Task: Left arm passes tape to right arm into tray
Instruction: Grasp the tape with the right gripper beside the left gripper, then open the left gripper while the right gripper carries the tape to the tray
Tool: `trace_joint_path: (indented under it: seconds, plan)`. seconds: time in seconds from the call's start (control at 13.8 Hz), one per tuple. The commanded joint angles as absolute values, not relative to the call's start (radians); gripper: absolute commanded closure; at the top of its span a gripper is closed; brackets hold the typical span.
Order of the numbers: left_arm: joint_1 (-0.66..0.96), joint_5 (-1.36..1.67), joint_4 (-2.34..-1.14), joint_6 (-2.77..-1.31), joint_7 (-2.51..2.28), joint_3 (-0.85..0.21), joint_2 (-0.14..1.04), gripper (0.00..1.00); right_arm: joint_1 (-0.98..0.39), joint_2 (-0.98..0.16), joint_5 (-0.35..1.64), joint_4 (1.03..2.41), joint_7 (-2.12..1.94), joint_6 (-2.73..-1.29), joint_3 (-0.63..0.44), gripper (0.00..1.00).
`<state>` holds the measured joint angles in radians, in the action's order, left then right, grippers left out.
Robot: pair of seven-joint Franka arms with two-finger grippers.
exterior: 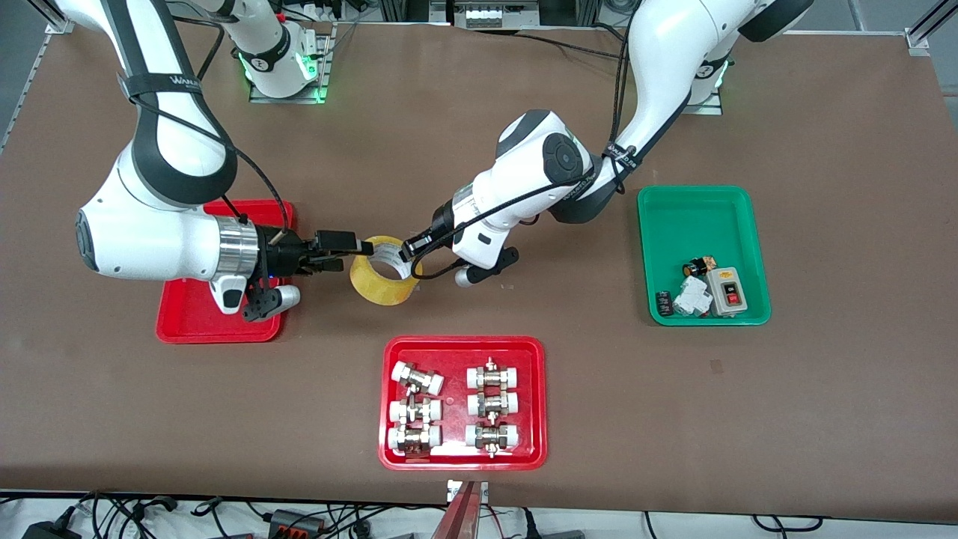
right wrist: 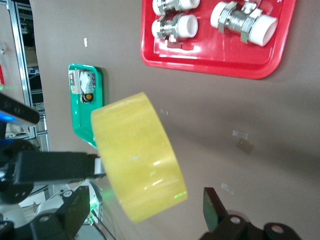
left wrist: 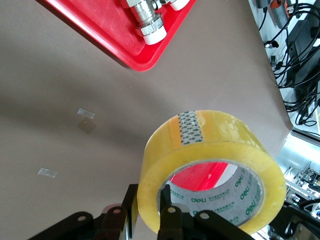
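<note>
Left gripper [exterior: 410,247] clamps the tape [exterior: 382,271] above mid-table; right gripper [exterior: 338,251], fingers spread, brackets it. Plain red tray [exterior: 179,322] holds nothing visible; wider red tray [exterior: 462,350] holds fittings [exterior: 416,379]; green tray [exterior: 700,206], electrical parts [exterior: 703,292].

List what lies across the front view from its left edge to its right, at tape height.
plain red tray → right tool → tape → left tool → green tray
</note>
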<state>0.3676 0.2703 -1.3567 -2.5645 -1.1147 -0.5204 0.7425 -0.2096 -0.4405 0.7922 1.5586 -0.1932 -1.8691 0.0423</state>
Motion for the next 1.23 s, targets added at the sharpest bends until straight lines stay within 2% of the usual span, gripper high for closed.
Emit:
trace_joint_path:
  seconds: [0.0,0.22,0.36,0.43,0.51,0.94,1.01,1.08,1.16]
  plan:
    - [0.376,0.290,-1.325,-2.566,-1.114,-0.518,0.749,0.99,-0.230,-0.465,0.811,1.532,-0.212,-1.908,0.038,0.00]
    - [0.371,0.288,-1.327,-2.566,-1.111,-0.518,0.750,0.99,-0.247,-0.469,0.811,1.531,-0.212,-1.942,0.038,0.01]
    - [0.371,0.288,-1.327,-2.566,-1.109,-0.518,0.750,0.99,-0.244,-0.466,0.808,1.529,-0.215,-1.940,0.038,0.64]
    - [0.371,0.287,-1.325,-2.566,-1.109,-0.518,0.750,0.99,-0.242,-0.466,0.808,1.526,-0.215,-1.939,0.038,0.88]
    - [0.371,0.287,-1.327,-2.566,-1.109,-0.518,0.750,0.98,-0.242,-0.465,0.805,1.511,-0.216,-1.933,0.038,1.00]
    - [0.367,0.279,-1.325,-2.562,-1.108,-0.515,0.746,0.91,-0.238,-0.466,0.804,1.497,-0.218,-1.925,0.038,1.00]
    - [0.367,0.244,-1.325,-2.562,-1.095,-0.512,0.746,0.05,-0.236,-0.466,0.804,1.497,-0.218,-1.915,0.035,1.00]
    - [0.365,0.159,-1.327,-2.563,-1.045,-0.512,0.746,0.00,-0.235,-0.466,0.804,1.497,-0.218,-1.910,0.032,1.00]
    - [0.345,0.096,-1.327,-2.562,-1.001,-0.512,0.744,0.00,-0.235,-0.466,0.802,1.497,-0.218,-1.910,0.032,1.00]
